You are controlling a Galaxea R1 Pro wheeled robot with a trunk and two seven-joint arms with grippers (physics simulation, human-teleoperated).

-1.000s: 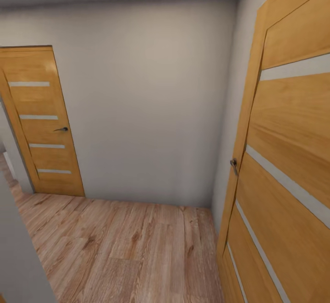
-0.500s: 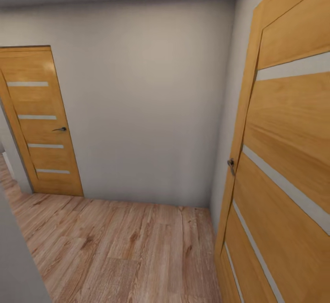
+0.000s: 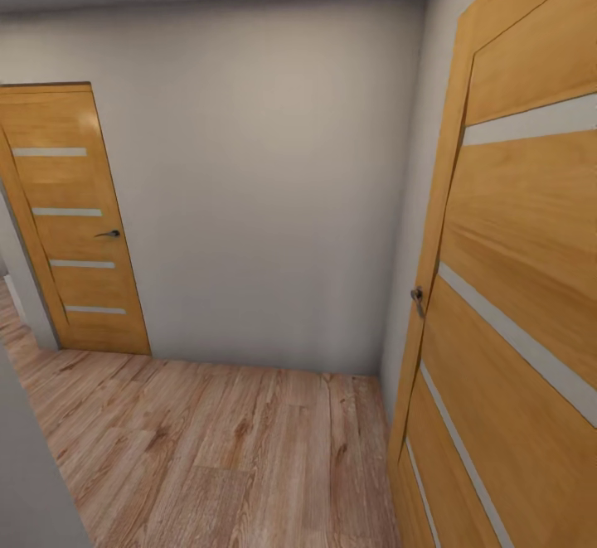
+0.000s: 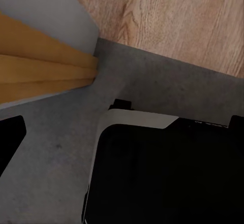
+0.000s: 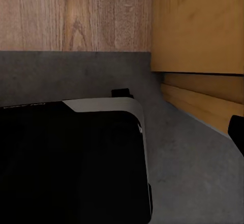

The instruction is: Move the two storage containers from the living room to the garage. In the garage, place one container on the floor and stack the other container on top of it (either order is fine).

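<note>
**Orange-wood doors, plank hallway: robot in transit at a threshold**

Orange-wood panelling dominates the head view: a near door [image 3: 514, 299] stands close at the right, its handle [image 3: 419, 299] beside the frame, and a far door [image 3: 75, 225] with four narrow glass slits stands at the left of a plain white-grey wall [image 3: 265, 183]. Light wood planks [image 3: 232, 448] cover the hallway floor.

Both wrist views look down on the robot's own dark base [image 4: 168, 173] standing on mottled grey concrete [image 4: 51, 158], which meets plank flooring along a straight seam just ahead. Orange door framing [image 5: 198, 26] lies near the base on each side. Judgement: the base stands on the garage floor, just short of the doorway to the hallway.

Neither storage container is visible, so their location cannot be stated. Each end effector's opening and load cannot be told; only dark slivers show at the edges of the wrist views.

Step in hand, judged: driving between rooms. Done well, the base should stay centred between the door frames, turning only once clear of the near door leaf, with arms tucked in.
</note>
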